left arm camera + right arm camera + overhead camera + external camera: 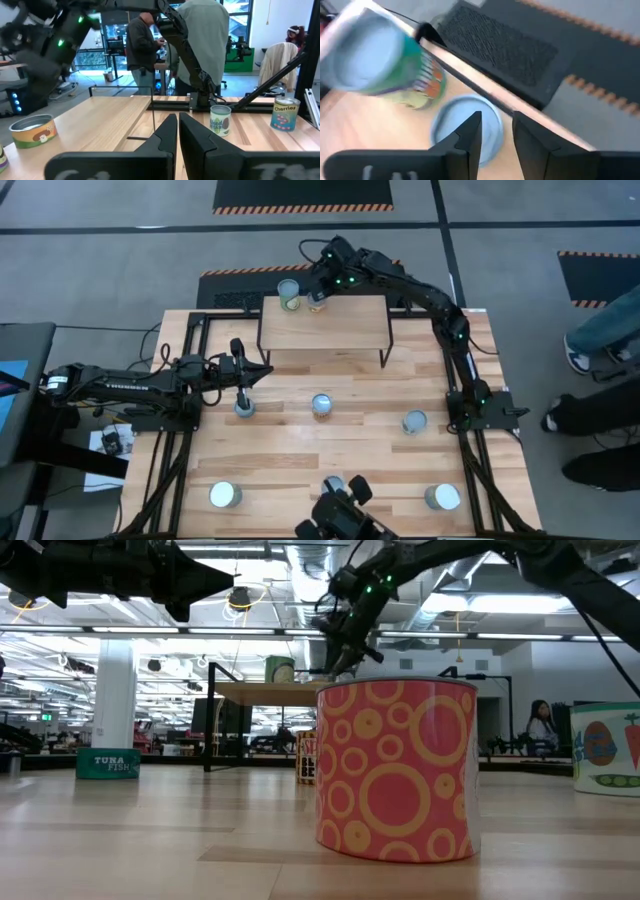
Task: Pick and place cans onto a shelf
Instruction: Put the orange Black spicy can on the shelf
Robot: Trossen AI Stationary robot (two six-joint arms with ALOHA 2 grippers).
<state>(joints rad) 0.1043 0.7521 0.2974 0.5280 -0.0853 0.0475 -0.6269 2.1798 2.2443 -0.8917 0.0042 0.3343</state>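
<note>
Two cans stood on the shelf at its far edge: a taller green-labelled can and a shorter can lying directly beneath the fingertips of the right gripper. Those fingers were parted a little, with the can's round top showing between and below them; whether they touched it I could not tell. By my count, that left six cans on the table, so the job looked about a quarter done.

The left gripper hung just short of the shelf's near left leg, fingers nearly together and holding nothing, with one small can a little behind and beside them.

The cans were smooth metal cylinders with shiny pale-blue lids and printed paper labels; the shelf was a flat light-wood board on thin black legs.
</note>
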